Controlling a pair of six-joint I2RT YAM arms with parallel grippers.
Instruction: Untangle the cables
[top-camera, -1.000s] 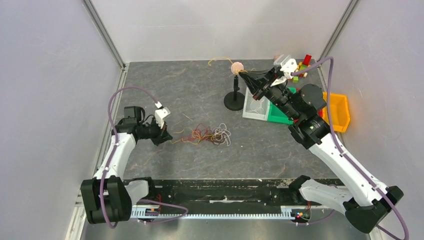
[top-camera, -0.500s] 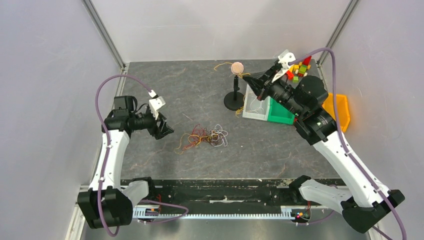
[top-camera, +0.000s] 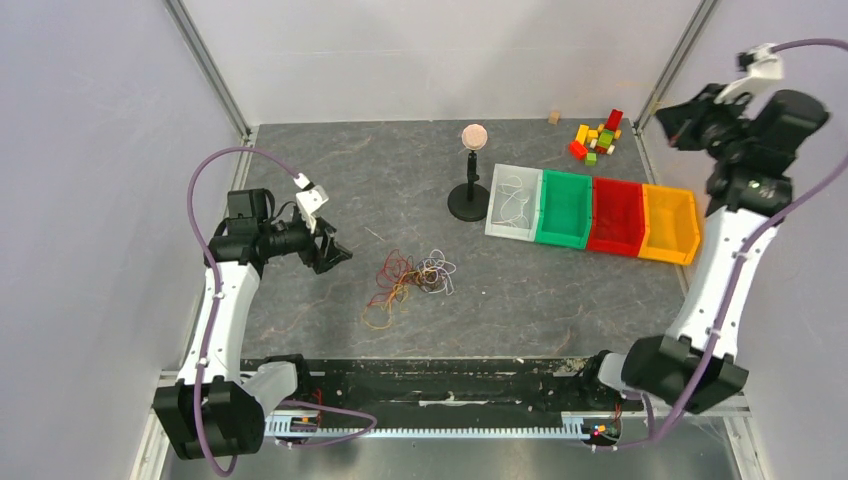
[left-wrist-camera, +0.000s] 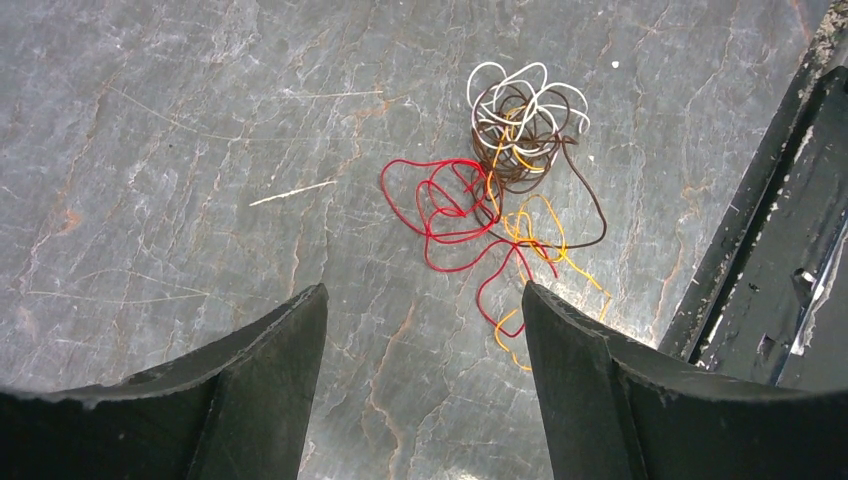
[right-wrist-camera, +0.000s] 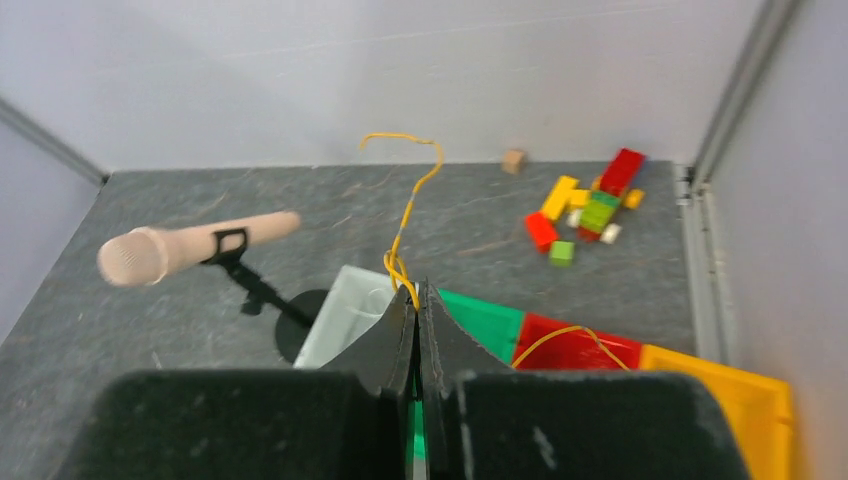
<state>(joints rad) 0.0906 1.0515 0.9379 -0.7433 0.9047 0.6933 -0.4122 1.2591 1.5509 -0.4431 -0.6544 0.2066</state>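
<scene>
The cables (top-camera: 412, 278) lie as a small tangle of red, orange, white and brown strands on the grey table, left of centre. The left wrist view shows the cables (left-wrist-camera: 515, 140) ahead of the fingers and slightly to the right. My left gripper (top-camera: 337, 255) (left-wrist-camera: 424, 290) stands open just left of them with nothing between its fingers. My right gripper (top-camera: 672, 122) is raised high at the far right. In the right wrist view it (right-wrist-camera: 416, 292) is shut on a thin yellow cable (right-wrist-camera: 401, 232) that curls upward from the tips.
A row of bins stands right of centre: white (top-camera: 513, 203) with a pale strand inside, green (top-camera: 565, 210), red (top-camera: 617, 217), yellow (top-camera: 670, 225). A microphone on a black stand (top-camera: 472, 170) is beside the white bin. Toy blocks (top-camera: 597, 138) lie at the back right.
My left gripper opened and rose higher above the table. My right arm swung to the right, away from the bins, still shut on the yellow strand.
</scene>
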